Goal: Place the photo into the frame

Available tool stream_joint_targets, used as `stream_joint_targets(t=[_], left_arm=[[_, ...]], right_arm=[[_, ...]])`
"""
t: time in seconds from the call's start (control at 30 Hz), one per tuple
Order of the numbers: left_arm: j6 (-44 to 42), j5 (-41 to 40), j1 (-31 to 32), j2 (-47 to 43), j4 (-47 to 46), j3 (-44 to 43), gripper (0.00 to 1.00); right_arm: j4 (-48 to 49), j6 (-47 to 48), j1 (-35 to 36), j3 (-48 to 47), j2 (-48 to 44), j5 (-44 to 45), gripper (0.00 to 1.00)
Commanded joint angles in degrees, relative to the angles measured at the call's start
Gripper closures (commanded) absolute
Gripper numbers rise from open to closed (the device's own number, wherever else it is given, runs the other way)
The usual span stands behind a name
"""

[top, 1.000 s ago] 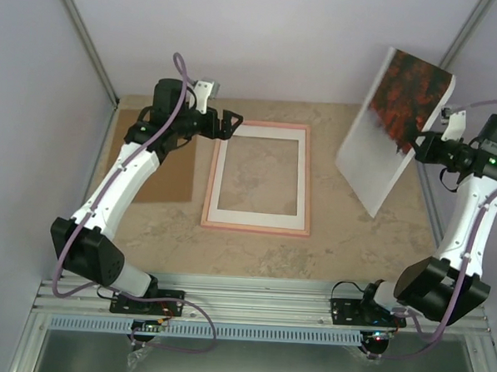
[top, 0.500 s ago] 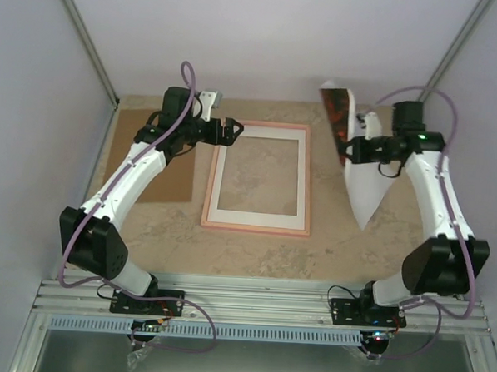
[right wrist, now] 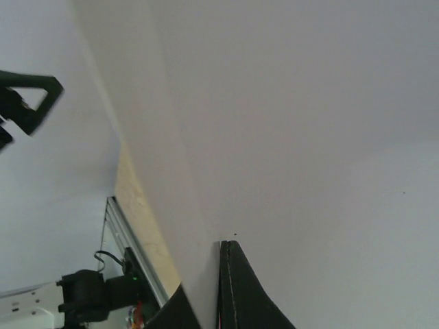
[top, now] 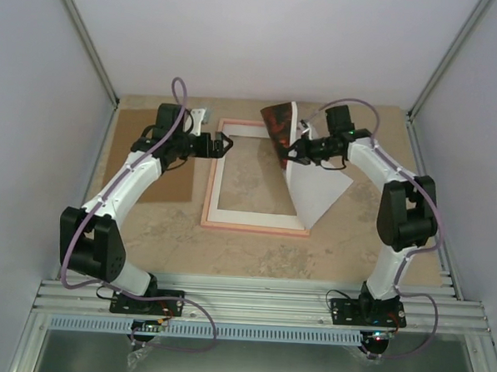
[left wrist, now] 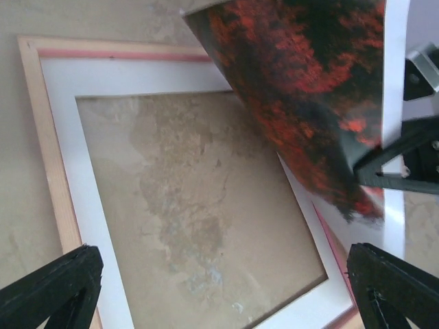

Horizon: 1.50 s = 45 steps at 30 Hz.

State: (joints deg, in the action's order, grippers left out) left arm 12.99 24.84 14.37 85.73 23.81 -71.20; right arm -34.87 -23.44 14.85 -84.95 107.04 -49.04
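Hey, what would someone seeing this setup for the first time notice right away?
The red-and-black photo stands out most: it is pinched in the right arm's shut jaws and hangs steeply tilted over the right side of the frame, with its white back showing. The pink frame lies flat in the middle of the table, and the left arm's jaws stand wide open by its far left corner.

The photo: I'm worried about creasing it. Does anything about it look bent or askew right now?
Yes. The photo, pinched by the right gripper, is bowed sharply: the top view shows its red printed face and its white back at once. It hangs tilted over the frame's right side, not flat. Whether it is creased I cannot tell.
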Motion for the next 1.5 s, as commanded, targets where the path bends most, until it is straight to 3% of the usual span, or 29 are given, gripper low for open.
stream_joint_targets(t=[0.0, 0.2, 0.33, 0.57, 0.87, 1.17, 1.33, 1.47], left_arm=[[3.66, 7.68, -1.67, -3.16, -6.86, 6.47, 0.01], [14.15, 16.58, -1.71, -3.98, -30.08, 20.44, 0.01], [18.22, 16.73, -0.78, -0.93, -42.22, 25.06, 0.05], [11.36, 5.93, 7.55, 3.24, -36.25, 21.29, 0.09], [11.29, 3.83, 11.31, 9.72, -38.63, 17.79, 0.15], [4.83, -12.57, 18.06, 13.06, -29.76, 11.11, 0.24], [3.93, -19.71, 19.39, 16.27, -25.06, 6.89, 0.34], [4.26, -24.31, 19.46, 16.68, -24.08, 6.1, 0.52]], right_arm=[[15.18, -13.72, 2.79, 0.63, 2.02, -3.35, 0.97], [27.94, -23.79, 5.67, 3.29, 5.81, -1.65, 0.99], [30.74, -26.71, 6.73, 3.84, 7.56, 0.96, 0.98], [34.13, -30.49, 7.32, 3.09, 9.06, 3.71, 0.9], [34.68, -33.24, 8.65, 2.7, 11.01, 5.9, 0.89], [34.65, -34.62, 9.03, 2.35, 11.17, 7.8, 0.87], [36.57, -35.99, 9.16, 2.41, 10.79, 7.71, 0.87], [35.95, -35.65, 9.1, 2.78, 9.59, 8.45, 0.82]])
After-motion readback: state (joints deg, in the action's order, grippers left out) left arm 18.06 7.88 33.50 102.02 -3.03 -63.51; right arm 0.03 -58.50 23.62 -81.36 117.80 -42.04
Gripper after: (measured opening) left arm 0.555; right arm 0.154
